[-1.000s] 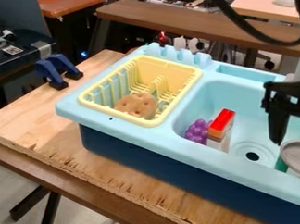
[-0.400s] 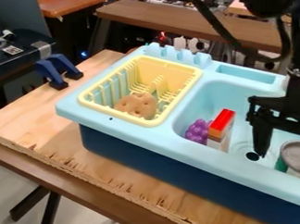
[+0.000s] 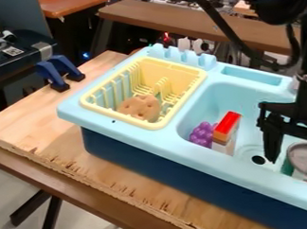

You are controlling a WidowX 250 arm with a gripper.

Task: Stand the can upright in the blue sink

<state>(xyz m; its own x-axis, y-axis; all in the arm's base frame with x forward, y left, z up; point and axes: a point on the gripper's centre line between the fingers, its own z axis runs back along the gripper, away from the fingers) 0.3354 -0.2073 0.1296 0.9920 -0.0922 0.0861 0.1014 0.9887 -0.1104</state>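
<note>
1. Can point(image 3: 301, 158) with a grey top and some green on its side: inside the toy sink point(image 3: 70, 112), near the right edge of the view.
2. The black gripper point(image 3: 273, 138) hangs over the basin, just left of the can in the view and near the drain point(image 3: 258, 160); whether it is open or closed, I cannot tell.
3. Purple grapes point(image 3: 201, 133) and a red, orange and white block point(image 3: 226, 131) sit side by side in the basin.
4. A yellow rack point(image 3: 121, 116) holds a brown, dimpled piece point(image 3: 140, 107).
5. The light-blue sink has a dark blue base and stands on plywood point(image 3: 41, 126) with a splintered near edge.
6. Blue-and-black clamps point(image 3: 52, 73) grip the board's far-left side.
7. Behind are a brown bench point(image 3: 184, 23) and a reddish tabletop point(image 3: 71, 2); pale floor point(image 3: 7, 196) shows lower left.
</note>
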